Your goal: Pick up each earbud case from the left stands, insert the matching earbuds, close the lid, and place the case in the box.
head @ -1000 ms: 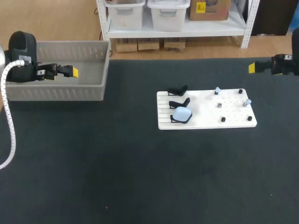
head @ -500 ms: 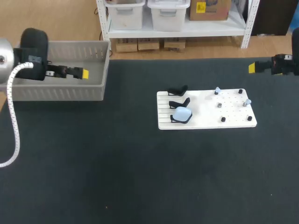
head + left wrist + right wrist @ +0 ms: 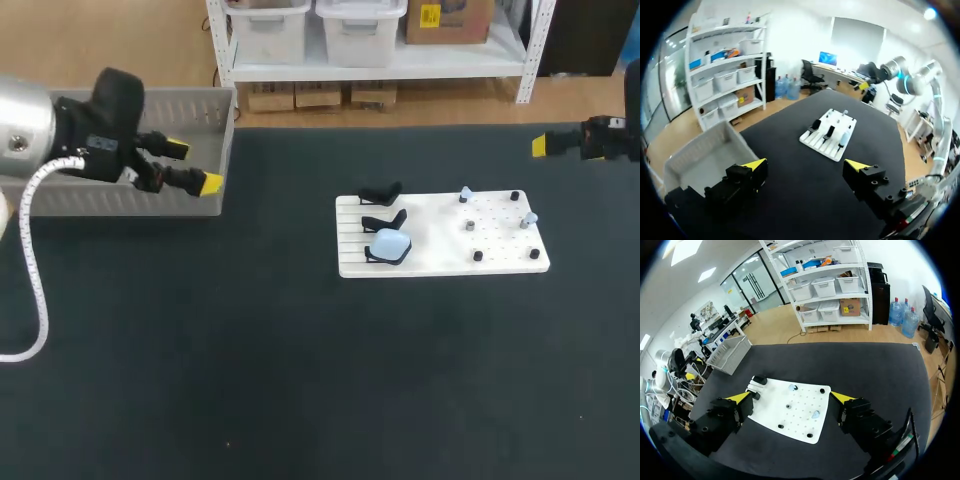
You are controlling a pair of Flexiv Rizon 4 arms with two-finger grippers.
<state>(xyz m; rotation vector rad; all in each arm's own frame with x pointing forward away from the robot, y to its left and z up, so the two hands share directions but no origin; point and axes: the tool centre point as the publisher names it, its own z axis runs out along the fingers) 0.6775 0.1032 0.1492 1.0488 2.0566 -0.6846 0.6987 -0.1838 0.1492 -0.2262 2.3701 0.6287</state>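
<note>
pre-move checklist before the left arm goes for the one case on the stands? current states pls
1. Left claw open and empty: ok.
2. Right claw open and empty: ok.
3. Light blue earbud case seated on the front stand of the white board: ok.
4. Case lid open for loading: cannot tell.
5. Pale blue earbuds on the board's pegs: ok, two show.
6. Left claw clear of the grey box wall: cannot tell; it hangs over the box's right corner.

Splayed wide: left gripper (image 3: 194,167), right gripper (image 3: 790,398).
</note>
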